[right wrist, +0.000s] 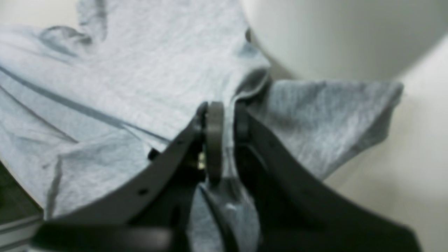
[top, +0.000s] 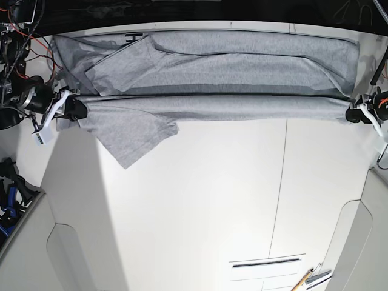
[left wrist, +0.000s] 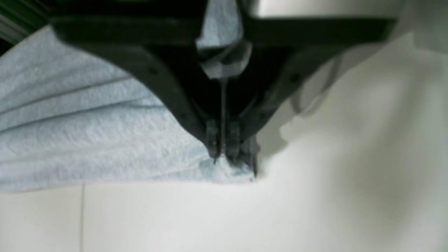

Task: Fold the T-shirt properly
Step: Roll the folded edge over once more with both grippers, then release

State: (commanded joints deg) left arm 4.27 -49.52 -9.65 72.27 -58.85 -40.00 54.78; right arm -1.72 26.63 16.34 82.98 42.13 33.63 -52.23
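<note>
The left hand (left wrist: 223,154) is closed on one end of the T-shirt (top: 224,70)'s near edge, and the right hand (right wrist: 228,140) pinches fabric near the other end. The shirt stretches between them across the far part of a pale worktop (top: 200,206), which has a thin seam running through it. Near the worktop's lower edge in the base view lie a pencil (top: 301,280) and some slim dark-and-white items (top: 318,279).

The shirt is light grey and spread wide, its near edge drawn into a long, taut roll with creases behind. A flap hangs forward beside the right hand, and a bit of black lettering shows at the far side.

Only the base view shows the lettering clearly; the left wrist view shows the closed fingertips close up, the right wrist view the cloth running between the fingers.
</note>
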